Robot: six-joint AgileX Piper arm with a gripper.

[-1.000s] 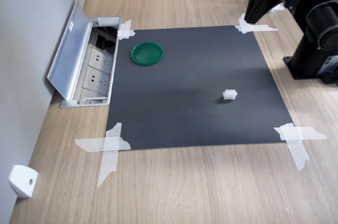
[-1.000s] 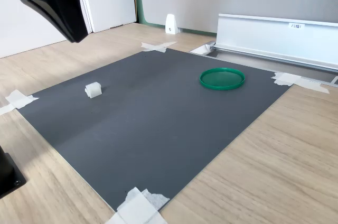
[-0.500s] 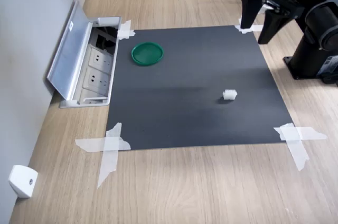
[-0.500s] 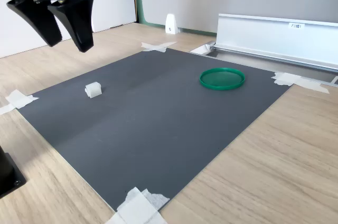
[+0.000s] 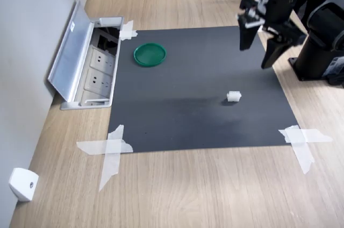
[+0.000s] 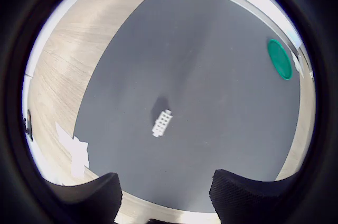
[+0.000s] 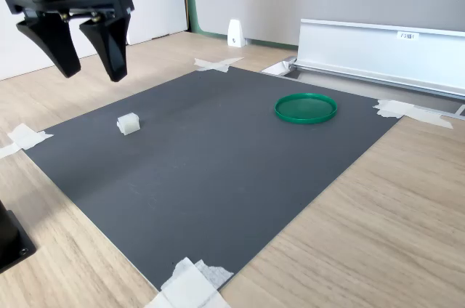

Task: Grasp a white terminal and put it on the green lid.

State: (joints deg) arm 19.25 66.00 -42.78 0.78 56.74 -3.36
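Gripper [image 5: 257,56] is up in the air with its fingers [image 7: 109,50] spread wide and nothing between them. In the first exterior view it hangs over the mat's far-right area, near the taped corner; in the second exterior view [image 7: 89,68] it sits above the mat's left edge.

White terminal [image 5: 233,97] lies on the black mat [image 5: 183,88], right of centre in the first exterior view, clear of everything. In the second exterior view the terminal [image 7: 128,123] is below and slightly right of the fingertips, not touching them. The wrist view shows it [image 6: 162,122] lying flat with rows of small sockets facing up, roughly centred ahead of the two dark fingers [image 6: 248,192], with a gap of mat between.

Green lid [image 5: 150,54] is on the same mat near its far-left corner in the first exterior view, well apart from the terminal. In the second exterior view the lid [image 7: 306,107] is on the right side of the mat, rim up, nothing on it.

The mat is taped to the wooden tabletop [image 5: 215,190] at its corners with white tape strips [image 5: 110,150]. An open socket box [image 5: 88,64] with a raised metal flap sits just beside the mat, near the lid. A white wedge bracket [image 5: 22,184] rests at the wall, well away.
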